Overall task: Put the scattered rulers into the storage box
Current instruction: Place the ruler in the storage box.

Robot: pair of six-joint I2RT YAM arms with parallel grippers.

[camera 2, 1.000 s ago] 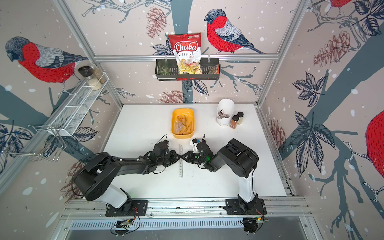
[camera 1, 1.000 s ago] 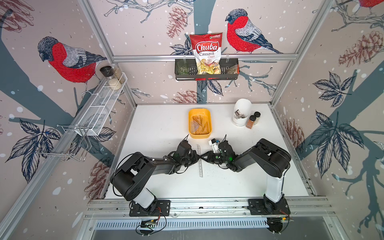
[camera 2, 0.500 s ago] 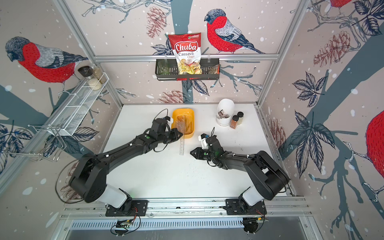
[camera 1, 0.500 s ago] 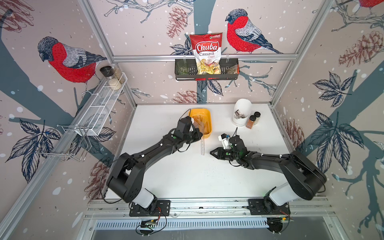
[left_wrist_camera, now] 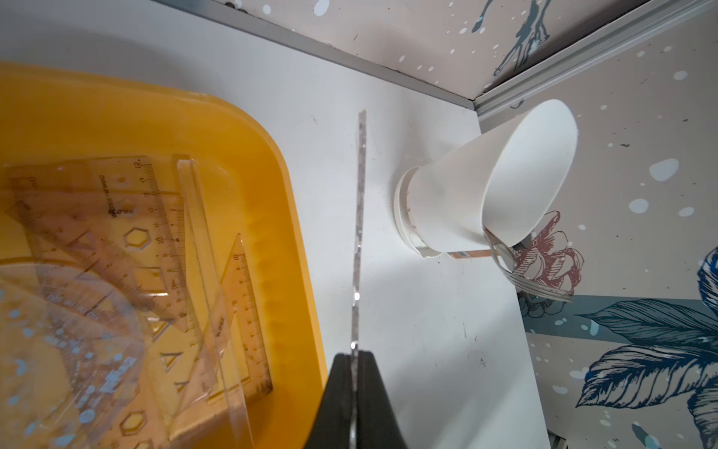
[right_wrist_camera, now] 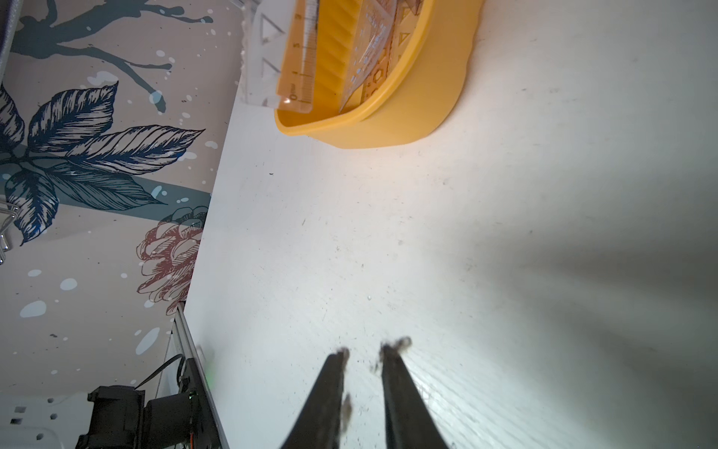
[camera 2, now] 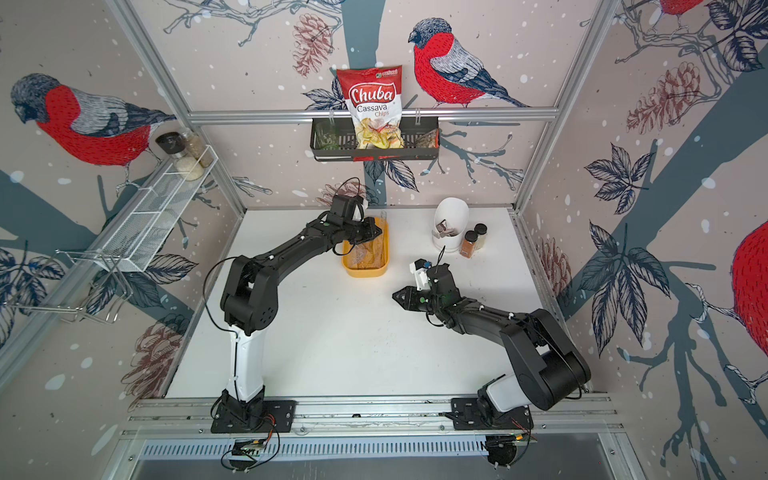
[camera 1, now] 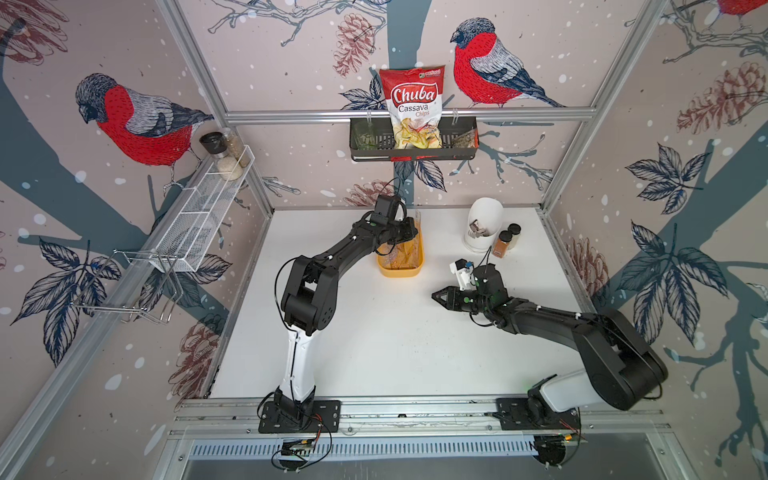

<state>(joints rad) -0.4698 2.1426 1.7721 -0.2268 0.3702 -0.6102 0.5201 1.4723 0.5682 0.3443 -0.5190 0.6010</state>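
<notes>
Left jaws: pressed together on a clear straight ruler (left_wrist_camera: 359,233), which is gripped at one end and seen edge-on.
Left gripper (left_wrist_camera: 352,355): poised over the far part of the storage box (camera 1: 401,272) in both top views.
Ruler's place: stretched out above the box's rim on the side facing the white pot (left_wrist_camera: 466,194); contact with the box cannot be told.
Right jaws: set narrowly apart, with nothing between them.
Right gripper (right_wrist_camera: 363,350): held low over the bare white table (camera 1: 395,340), well apart from the box, with its tips aimed toward the left arm's side.
Box contents: a pinkish stencil ruler (left_wrist_camera: 136,233) with hexagon cut-outs, a triangle (left_wrist_camera: 248,311) and a half-round protractor (left_wrist_camera: 77,311) speckled pale blue are laid overlapping inside.
Readable on rulers: "12" on the stencil ruler and "10" on the triangle; the small print is too blurred.
Pot: metal fork tines (left_wrist_camera: 544,283) are seen jutting from its mouth; two spice jars (camera 1: 503,245) are stood just beside it.
Bag (camera 1: 411,108): "Chuba Cassava Chips" is printed on it; it is propped in the black wire basket (camera 1: 457,145) on the back wall.
Side shelf (camera 1: 199,216): white wire, with jars at its far end.
</notes>
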